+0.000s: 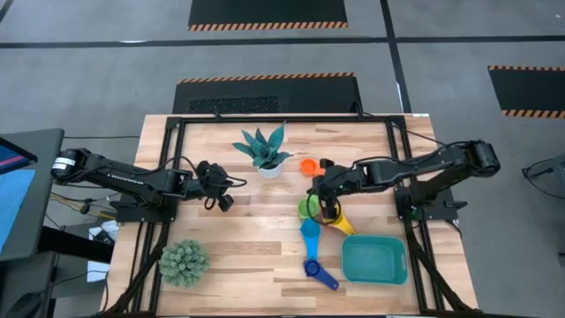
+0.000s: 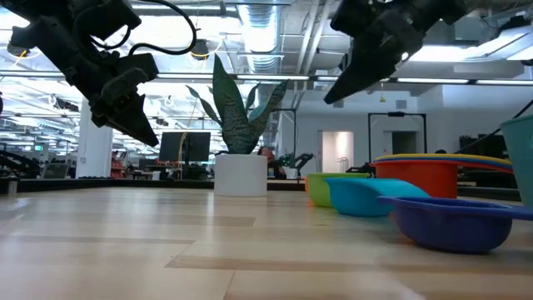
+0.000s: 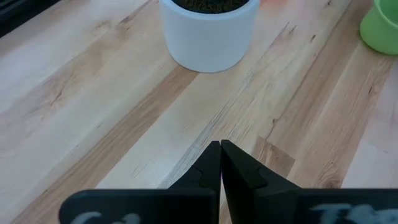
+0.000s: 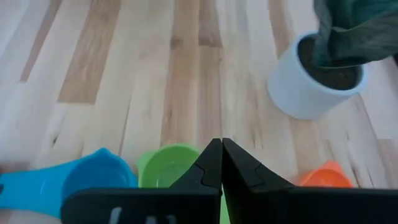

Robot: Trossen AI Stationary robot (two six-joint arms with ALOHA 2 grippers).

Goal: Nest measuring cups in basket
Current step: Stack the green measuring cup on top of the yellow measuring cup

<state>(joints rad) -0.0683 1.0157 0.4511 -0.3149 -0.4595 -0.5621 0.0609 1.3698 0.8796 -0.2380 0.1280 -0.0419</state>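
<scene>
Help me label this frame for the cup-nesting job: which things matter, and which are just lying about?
Job:
- measuring cups, loose beside the basket, plus an orange one farther off
- basket, teal

Lying about:
- spiky plant in white pot
- round green plant

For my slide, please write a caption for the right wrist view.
Shut right gripper above the green measuring cup, light blue cup and orange cup beside it.

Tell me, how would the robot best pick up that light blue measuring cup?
Probably by its flat handle, coming straight down from above. The light blue cup lies open side up, crowded by the green cup on one side, while its handle points toward the blue cup. The shut right gripper hovers nearby and would need to open first.
</scene>
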